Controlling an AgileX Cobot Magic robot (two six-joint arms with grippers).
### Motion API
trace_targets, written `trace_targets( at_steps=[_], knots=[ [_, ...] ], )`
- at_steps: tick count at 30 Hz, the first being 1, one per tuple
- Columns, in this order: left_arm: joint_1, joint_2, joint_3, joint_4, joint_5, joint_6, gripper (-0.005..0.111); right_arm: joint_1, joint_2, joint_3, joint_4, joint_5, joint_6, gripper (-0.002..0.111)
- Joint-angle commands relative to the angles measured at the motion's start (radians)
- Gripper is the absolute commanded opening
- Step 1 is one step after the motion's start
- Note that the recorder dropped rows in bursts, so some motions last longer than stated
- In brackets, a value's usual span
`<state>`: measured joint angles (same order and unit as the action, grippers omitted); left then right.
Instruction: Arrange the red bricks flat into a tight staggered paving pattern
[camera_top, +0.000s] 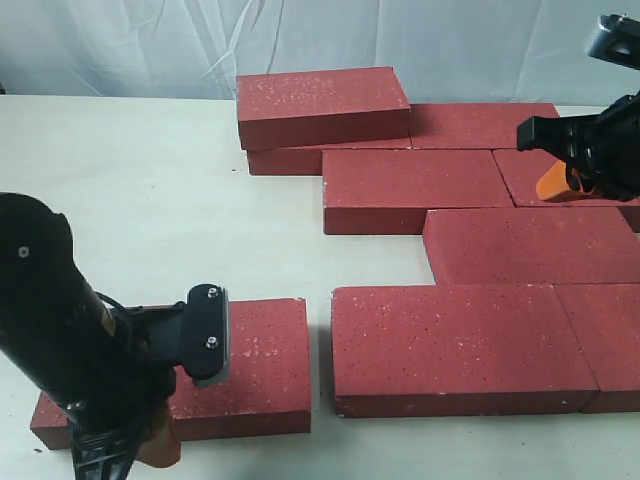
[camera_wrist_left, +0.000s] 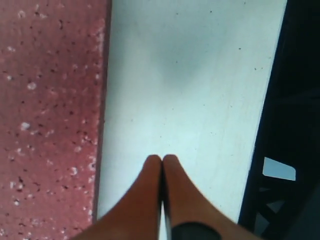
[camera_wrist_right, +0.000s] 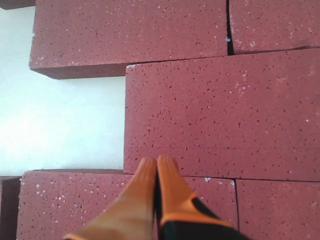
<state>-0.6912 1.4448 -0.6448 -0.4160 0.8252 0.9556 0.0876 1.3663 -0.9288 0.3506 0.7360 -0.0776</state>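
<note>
Nine red bricks (camera_top: 460, 345) can be counted in the exterior view, though the right edge of that view may hide more. Seven lie flat in four rows toward the right side of the table. Their end joints are offset from row to row, so most of the staggered paving looks laid, and the seams seen in the right wrist view are narrow.

Two pieces appear left to do. One stacked brick (camera_top: 320, 100) rests on top of the back row's left brick instead of lying in the pattern. One loose brick (camera_top: 250, 360) lies flat at the front left, in line with the front row but parted from it by a strip of bare table.

There are two grippers. The left gripper (camera_wrist_left: 162, 160) has its orange fingers pressed together on nothing, over bare table just beside the loose brick's edge. Whether the tips touch the surface cannot be told. The right gripper (camera_wrist_right: 156, 162) is likewise clenched and empty, above the laid bricks at a joint between rows.

Around them are one pale table (camera_top: 130, 180) and one white sheet (camera_top: 120, 40) hung behind.
</note>
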Motion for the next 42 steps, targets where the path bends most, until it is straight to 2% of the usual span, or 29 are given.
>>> trace_targets(
  at_steps=[1,13,23,28,32,36,42],
  knots=[
    [-0.01,0.036,0.002,0.007,-0.025,0.015,0.0,-0.007,-0.006,0.003,0.001,-0.012,-0.004,-0.001],
    [-0.01,0.108,0.002,0.122,-0.119,0.016,0.0,-0.007,-0.006,0.003,0.001,-0.014,-0.004,-0.001],
    [-0.01,0.108,0.002,0.177,-0.34,0.016,0.0,-0.007,-0.006,0.003,0.001,-0.014,-0.004,-0.001],
    [-0.01,0.108,0.002,0.267,-0.443,0.016,0.0,-0.007,-0.006,0.003,0.001,-0.012,-0.008,-0.001],
    [0.0,0.109,0.002,0.267,-0.545,0.016,0.0,-0.007,-0.006,0.003,0.001,-0.012,-0.008,-0.001],
    [0.009,0.109,0.002,0.329,-0.567,0.014,0.0,-0.007,-0.006,0.003,0.001,-0.012,-0.008,-0.001],
    [0.054,0.109,0.002,0.342,-0.571,0.014,0.0,-0.007,-0.006,0.003,0.001,-0.012,-0.008,-0.001]
  ],
)
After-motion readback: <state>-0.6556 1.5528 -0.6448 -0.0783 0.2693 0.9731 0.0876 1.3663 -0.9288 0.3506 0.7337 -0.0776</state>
